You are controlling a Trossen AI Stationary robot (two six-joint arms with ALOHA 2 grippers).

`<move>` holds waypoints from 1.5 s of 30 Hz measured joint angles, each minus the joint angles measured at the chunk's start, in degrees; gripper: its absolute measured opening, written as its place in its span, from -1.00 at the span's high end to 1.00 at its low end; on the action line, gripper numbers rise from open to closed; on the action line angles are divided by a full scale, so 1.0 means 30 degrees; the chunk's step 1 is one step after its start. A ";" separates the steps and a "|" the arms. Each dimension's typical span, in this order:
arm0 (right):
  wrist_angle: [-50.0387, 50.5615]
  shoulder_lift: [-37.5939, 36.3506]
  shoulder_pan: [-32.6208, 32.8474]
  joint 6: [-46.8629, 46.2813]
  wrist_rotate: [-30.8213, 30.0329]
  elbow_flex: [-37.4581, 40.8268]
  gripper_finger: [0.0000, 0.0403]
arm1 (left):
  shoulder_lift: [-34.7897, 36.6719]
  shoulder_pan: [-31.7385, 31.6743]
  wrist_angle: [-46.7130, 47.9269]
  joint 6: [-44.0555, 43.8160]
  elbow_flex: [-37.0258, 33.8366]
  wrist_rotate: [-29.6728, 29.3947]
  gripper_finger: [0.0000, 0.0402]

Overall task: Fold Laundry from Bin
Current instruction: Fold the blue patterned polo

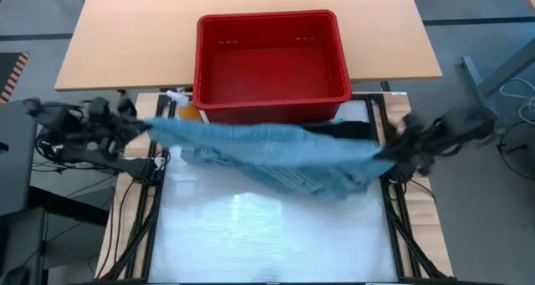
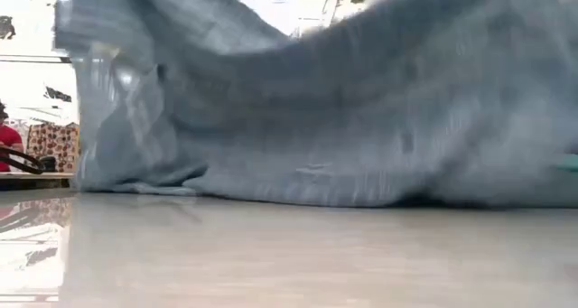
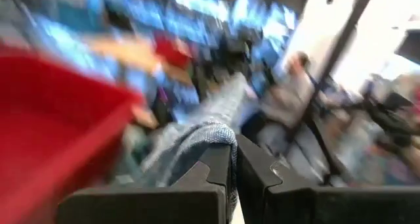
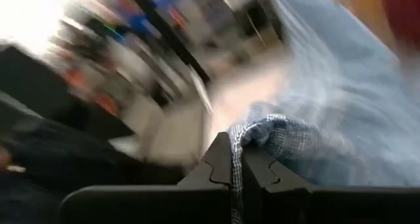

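Left gripper (image 1: pixel 144 126) pinching blue-grey garment (image 1: pixel 276 151) | right gripper (image 1: pixel 389 155) pinching opposite end | garment stretched between, before bin (image 1: pixel 272 63)

One bin (image 1: pixel 272 63), several garments (image 1: pixel 276 151)

- Mottled blue-grey garment (image 1: pixel 276 151) hangs stretched across the table's width, sagging at centre, hem touching the tabletop.
- Red bin (image 1: pixel 272 63) sits empty at twelve o'clock.

A big wooden table (image 1: pixel 251 34) stands at the back on a grey floor (image 1: pixel 485 1). The shiny white work table (image 1: pixel 267 235) is in front of it. Bright light (image 2: pixel 36 37) shines far behind. A person (image 2: pixel 7 145) in red is there.
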State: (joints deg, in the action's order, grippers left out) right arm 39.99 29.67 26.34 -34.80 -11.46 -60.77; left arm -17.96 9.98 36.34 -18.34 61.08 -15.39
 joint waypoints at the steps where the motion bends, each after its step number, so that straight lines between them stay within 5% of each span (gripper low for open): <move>1: 0.1215 0.0408 0.0095 -0.1469 0.0072 0.0200 0.86 | 0.0000 0.0000 0.0852 -0.0988 -0.0056 0.0805 1.00; 6: 0.2760 0.2536 0.1655 -0.8219 0.0851 0.2193 0.86 | -0.0030 0.0000 0.4758 -0.5545 -0.1053 0.4528 1.00; 11: 0.0490 0.4781 0.6144 -1.3815 0.1229 0.4329 0.86 | 0.0000 0.0004 0.5817 -0.9167 -0.3702 0.8751 1.00; 20: -0.3331 1.0515 1.5085 -2.5706 -0.3641 0.5928 0.85 | -0.0022 0.0051 0.5820 -1.2654 -0.8492 1.6673 1.00; 26: -0.7517 1.4535 1.7383 -2.9512 -0.4779 0.5929 0.85 | -0.0022 0.0051 0.5351 -1.3586 -0.8940 1.7269 1.00; 33: -1.3289 1.7693 1.6490 -2.9396 -0.4576 0.5929 0.85 | -0.0090 0.0768 0.4293 -1.6948 -0.8933 1.8096 1.00; 39: -1.4875 1.8652 1.5092 -2.8080 -0.0705 0.5536 0.85 | -0.0684 0.2305 0.4762 -1.8980 -0.8933 1.7828 1.00; 45: -1.4205 1.8497 1.4281 -2.7446 0.0694 0.5536 0.85 | -0.2504 0.3353 0.6015 -1.7906 -0.8933 1.6424 1.00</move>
State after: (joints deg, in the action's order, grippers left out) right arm -2.63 85.17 69.19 -117.14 -9.38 -44.16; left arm -25.47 20.04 54.38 -72.06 34.28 33.88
